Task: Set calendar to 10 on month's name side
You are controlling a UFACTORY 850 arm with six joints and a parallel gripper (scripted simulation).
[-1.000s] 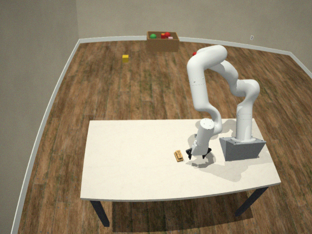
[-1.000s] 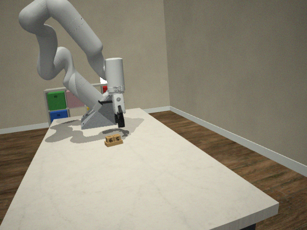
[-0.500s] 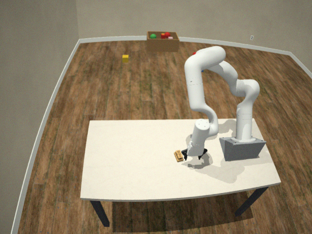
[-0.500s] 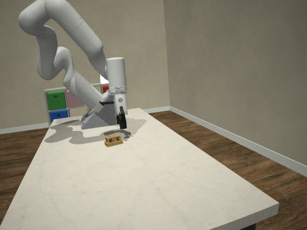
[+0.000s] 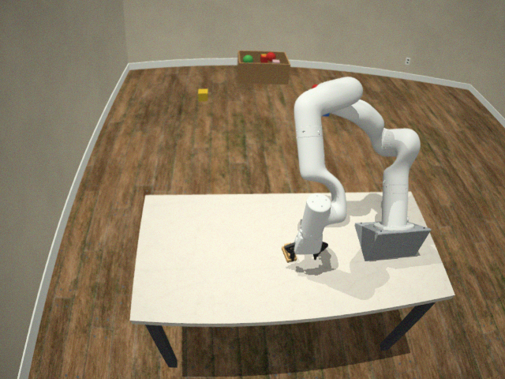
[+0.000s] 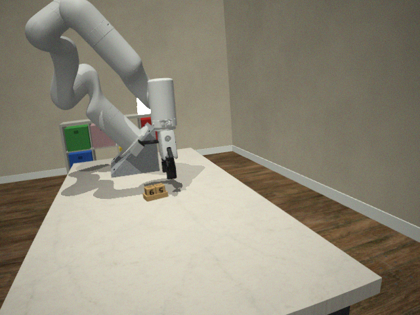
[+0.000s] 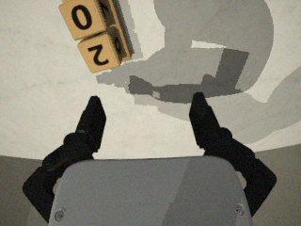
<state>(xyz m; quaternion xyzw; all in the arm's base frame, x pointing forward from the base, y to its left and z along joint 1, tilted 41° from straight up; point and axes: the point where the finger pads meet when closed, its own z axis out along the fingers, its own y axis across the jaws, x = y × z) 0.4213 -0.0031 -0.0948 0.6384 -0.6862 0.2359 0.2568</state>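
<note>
Centrally in the exterior view, the wooden tray rests on the tabletop, bearing two numbered cubes side by side. At lower center of the wrist view, the end effector is open, its fingers well apart; the cubes occupy the upper left.

The pincer has moved toward the calendar, now partly covering it from above.
</note>
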